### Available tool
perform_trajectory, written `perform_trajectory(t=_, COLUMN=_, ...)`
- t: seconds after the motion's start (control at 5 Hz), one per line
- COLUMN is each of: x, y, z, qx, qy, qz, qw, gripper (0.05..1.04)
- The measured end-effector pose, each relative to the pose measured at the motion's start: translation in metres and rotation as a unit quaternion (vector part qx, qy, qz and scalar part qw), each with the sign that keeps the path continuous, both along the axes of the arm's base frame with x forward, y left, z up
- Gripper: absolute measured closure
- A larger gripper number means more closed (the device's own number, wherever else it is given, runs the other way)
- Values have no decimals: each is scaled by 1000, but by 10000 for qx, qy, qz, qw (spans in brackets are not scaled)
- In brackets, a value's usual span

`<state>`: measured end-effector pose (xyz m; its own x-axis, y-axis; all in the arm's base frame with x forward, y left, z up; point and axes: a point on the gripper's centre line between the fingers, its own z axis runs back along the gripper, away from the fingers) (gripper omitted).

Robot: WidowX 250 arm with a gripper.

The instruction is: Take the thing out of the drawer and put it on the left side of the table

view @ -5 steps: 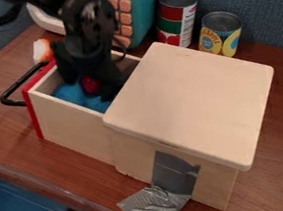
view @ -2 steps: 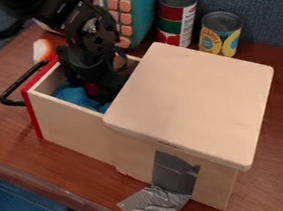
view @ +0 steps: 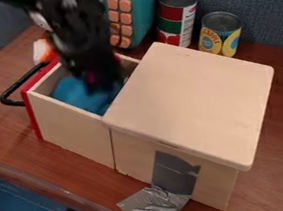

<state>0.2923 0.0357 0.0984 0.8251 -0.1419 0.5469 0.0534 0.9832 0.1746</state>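
The black gripper (view: pixel 100 86) hangs over the open drawer (view: pixel 70 126), low at its opening and blurred. A small red thing (view: pixel 91 78) shows against the gripper; whether it is held cannot be made out. Blue cloth (view: pixel 75 95) lies in the drawer, to the left of the gripper and below it. The drawer has pale wooden walls, a red front and a black handle (view: pixel 11 95), and sticks out from the left of the wooden cabinet (view: pixel 190 99).
Behind the drawer stand a teal toy (view: pixel 136 12) with orange buttons and two cans, one red and green (view: pixel 176 18), one yellow (view: pixel 221 34). An orange and white thing (view: pixel 43 49) sits behind the handle. Grey tape (view: pixel 153 207) hangs at the cabinet's lower front. The brown table (view: pixel 7 134) extends left.
The gripper dipped a little into the drawer, then rose slightly, and the red thing shows higher than before. More blue cloth is visible. A thin seam shows between drawer and cabinet.
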Motion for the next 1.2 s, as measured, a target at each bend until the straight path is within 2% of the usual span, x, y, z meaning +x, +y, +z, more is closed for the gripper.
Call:
perform_trajectory(t=0.2, x=-6, y=12, z=36, qx=-161, qy=-442, qz=299, qw=9984, gripper=375)
perform_trajectory(t=0.4, x=-17, y=34, z=53, qx=-266, qy=-567, qz=736, qw=9953, gripper=375)
perform_trajectory(t=0.6, x=-26, y=58, z=53, qx=-152, qy=-429, qz=1067, qw=9933, gripper=375)
perform_trajectory(t=0.8, x=-36, y=89, z=45, qx=-160, qy=-260, qz=1569, qw=9871, gripper=375)
perform_trajectory(t=1.0, x=-41, y=118, z=37, qx=-81, qy=-37, qz=1920, qw=9814, gripper=375)
perform_trajectory(t=1.2, x=-40, y=143, z=20, qx=-50, qy=284, qz=2325, qw=9722, gripper=375)
